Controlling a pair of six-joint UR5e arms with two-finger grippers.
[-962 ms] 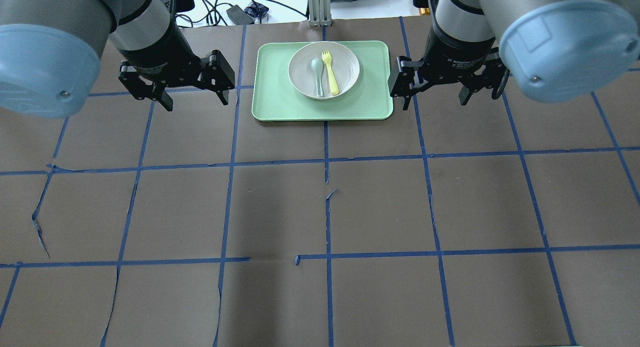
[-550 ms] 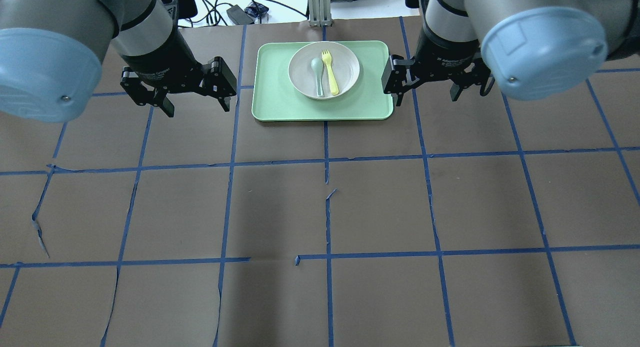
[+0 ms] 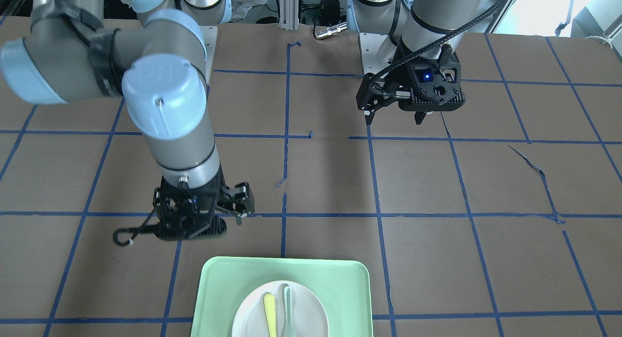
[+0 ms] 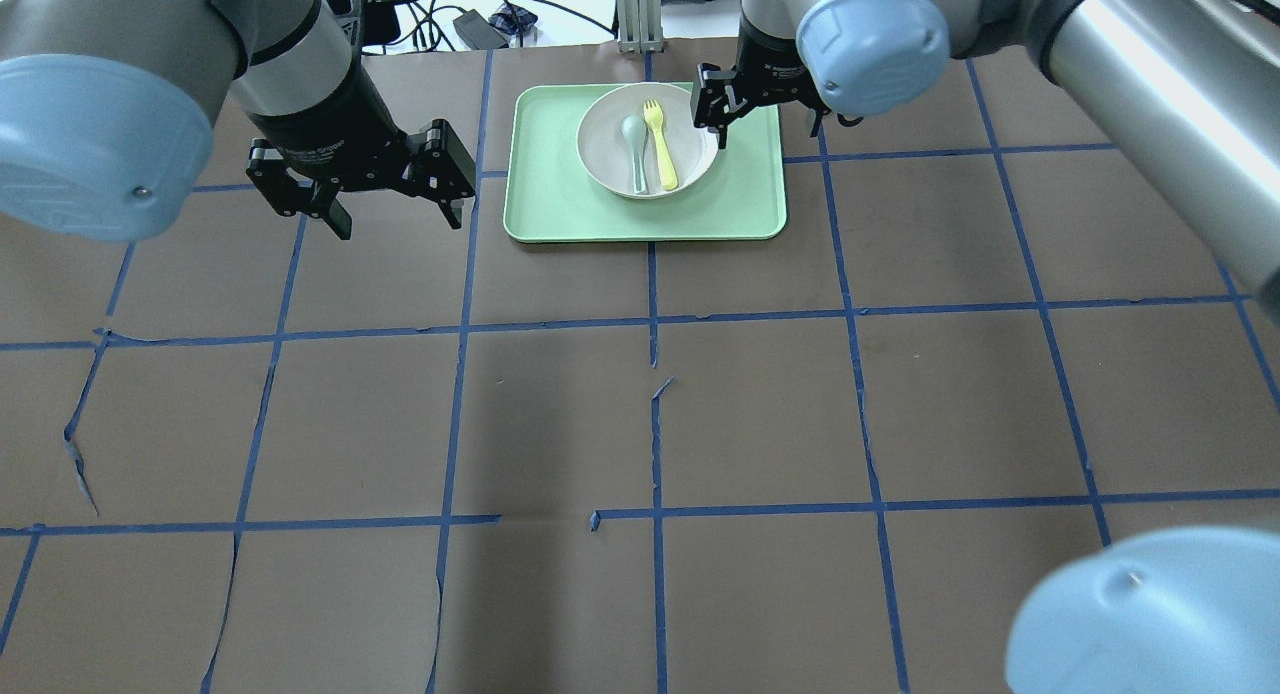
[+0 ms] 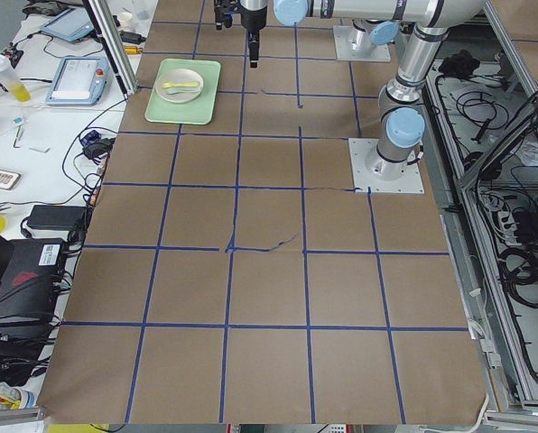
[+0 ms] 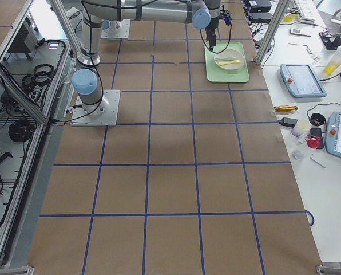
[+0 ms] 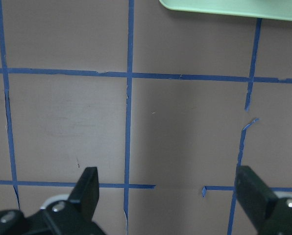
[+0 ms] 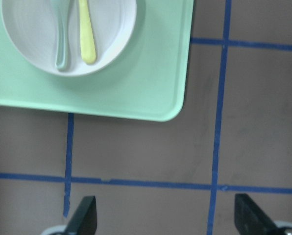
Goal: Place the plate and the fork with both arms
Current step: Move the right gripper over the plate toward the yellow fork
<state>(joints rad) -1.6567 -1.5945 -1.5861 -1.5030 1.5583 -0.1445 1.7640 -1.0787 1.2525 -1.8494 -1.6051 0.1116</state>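
Observation:
The off-white plate (image 4: 690, 134) sits on the mint-green tray (image 4: 560, 209) at the table's far middle. The yellow fork (image 4: 660, 146) lies in the plate, to the right of the pale grey-green spoon (image 4: 635, 152). My right gripper (image 4: 767, 129) is open and empty. It hovers by the plate's right rim, over the tray's right end. Its wrist view shows the plate (image 8: 111, 29), the fork (image 8: 86, 36) and the tray (image 8: 136, 93) ahead of its open gripper (image 8: 165, 218). My left gripper (image 4: 396, 219) is open and empty, left of the tray. Its wrist view shows only the tray's edge (image 7: 234, 6).
Brown paper with a blue tape grid covers the table, with torn tape near the middle (image 4: 660, 386). An aluminium post (image 4: 637, 14) and cables (image 4: 470, 19) stand just behind the tray. Tablets and tools lie on the side bench (image 6: 308, 80).
My right arm has swung left, from beside the tray's right edge to over its right end by the plate. My left gripper has barely moved. Both stay open.

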